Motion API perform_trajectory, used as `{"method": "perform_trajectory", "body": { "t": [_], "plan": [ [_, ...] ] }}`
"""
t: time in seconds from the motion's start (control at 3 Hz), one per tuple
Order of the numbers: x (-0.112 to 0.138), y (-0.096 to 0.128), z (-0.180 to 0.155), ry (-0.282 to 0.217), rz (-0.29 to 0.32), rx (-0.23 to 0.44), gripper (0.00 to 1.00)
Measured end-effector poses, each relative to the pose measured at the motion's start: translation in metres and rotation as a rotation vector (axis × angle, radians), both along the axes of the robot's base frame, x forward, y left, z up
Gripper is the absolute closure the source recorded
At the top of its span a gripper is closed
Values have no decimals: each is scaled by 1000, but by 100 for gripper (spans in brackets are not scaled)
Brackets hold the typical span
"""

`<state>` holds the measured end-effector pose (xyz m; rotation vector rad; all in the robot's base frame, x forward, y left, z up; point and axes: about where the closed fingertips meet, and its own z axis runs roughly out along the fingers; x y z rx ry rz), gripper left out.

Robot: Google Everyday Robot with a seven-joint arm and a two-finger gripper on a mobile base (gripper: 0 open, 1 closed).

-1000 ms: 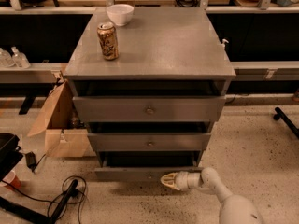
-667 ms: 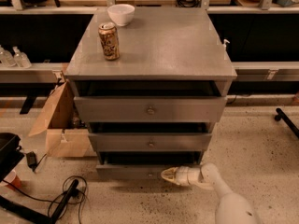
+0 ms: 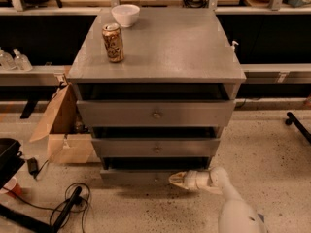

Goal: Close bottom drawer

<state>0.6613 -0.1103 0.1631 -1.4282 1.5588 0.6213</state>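
The grey cabinet [image 3: 160, 47] has three drawers, each pulled out a little. The bottom drawer [image 3: 131, 176] is the lowest and shortest front, just above the floor, with a dark gap above it and a tiny knob [image 3: 156, 179]. My gripper [image 3: 176, 179] sits low at the front of that drawer, pointing left, its cream fingertips pressed together. The tip lies against the drawer front just right of the knob. The white arm [image 3: 233, 208] runs down to the lower right edge.
A drink can [image 3: 112, 42] and a white bowl [image 3: 125, 14] stand on the cabinet top. An open cardboard box [image 3: 60, 130] sits left of the cabinet. Black cables [image 3: 68, 208] lie on the floor at lower left. A black caster leg [image 3: 297, 126] shows at the right.
My gripper has shifted slightly up and in toward the cabinet, staying on the bottom drawer front. The drawer front looks pushed in a little.
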Motion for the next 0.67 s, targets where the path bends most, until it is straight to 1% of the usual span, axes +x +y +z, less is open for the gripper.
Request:
{"method": "perform_trajectory", "body": {
  "t": [0.33,0.67],
  "plan": [
    [0,0,1,-2,-1,0,100],
    [10,-2,4,-10,-7,0,100]
  ]
}}
